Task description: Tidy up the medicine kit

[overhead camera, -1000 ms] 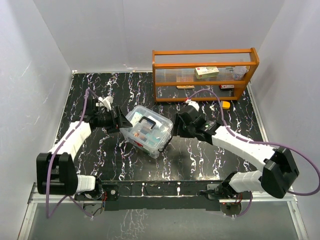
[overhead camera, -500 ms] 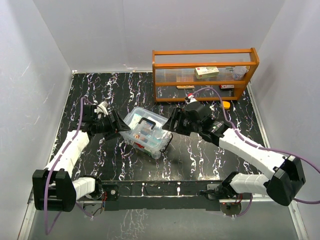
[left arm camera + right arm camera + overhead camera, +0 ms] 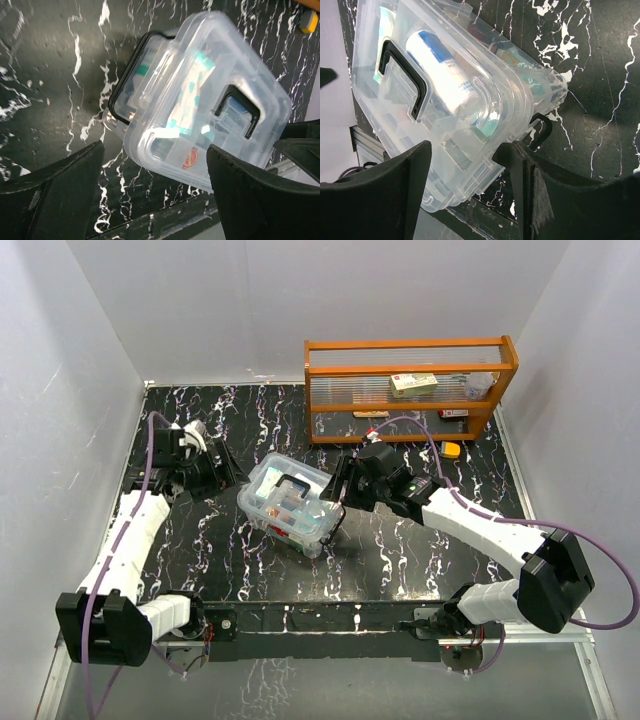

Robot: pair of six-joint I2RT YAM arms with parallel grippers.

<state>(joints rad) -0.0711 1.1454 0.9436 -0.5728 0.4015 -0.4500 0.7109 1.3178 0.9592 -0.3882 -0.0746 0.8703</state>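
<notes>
The medicine kit (image 3: 291, 502), a clear box with a clear lid and dark handle (image 3: 294, 483), lies skewed on the black marble table (image 3: 400, 550). Packets show inside it, along with a white bottle with a blue label (image 3: 441, 69). My left gripper (image 3: 228, 472) hangs open a little left of the kit without touching it. In the left wrist view the kit (image 3: 200, 100) lies beyond the left gripper (image 3: 155, 150). My right gripper (image 3: 340, 502) is open at the kit's right end. Its fingers (image 3: 415, 170) straddle the lid's corner (image 3: 485, 165) by a black latch (image 3: 543, 131).
An orange wooden rack (image 3: 410, 348) with a ribbed clear panel stands at the back right and holds a few packets. A small yellow object (image 3: 452, 450) lies in front of it. White walls close in the table's left, back and right sides.
The left gripper has drawn back leftward from the kit and opened wider. The right gripper has shifted left to the kit's right end, its jaws widening. The kit has barely moved.
</notes>
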